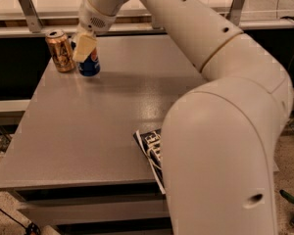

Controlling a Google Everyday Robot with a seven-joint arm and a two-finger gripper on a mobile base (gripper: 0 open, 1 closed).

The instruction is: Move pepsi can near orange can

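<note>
orange can (60, 50): upright at the far-left part of the table (88, 131), silver top up, nothing touching it.
pepsi can (90, 67): just right of the orange can, a thin gap between them, not touching as far as I can tell; base at or barely above the table, can't tell which.
pepsi axis: long axis vertical, top up under the gripper, only the lower blue body and logo show; no tilt seen.
gripper (87, 53): over the pepsi can from above, fingers (84, 47) closed around its upper half, the near tan pad flat on the can's side.
step: looks like the placing end, the can is already near the goal.
how to do well: lower straight until the base sits flat, spread the fingers only a little, lift straight up; don't drift left or the orange can gets knocked.
risk: a tilted release tips a tall can.
bag (149, 146): front-centre, mostly hidden behind the arm (225, 146), well apart from both cans.
</note>
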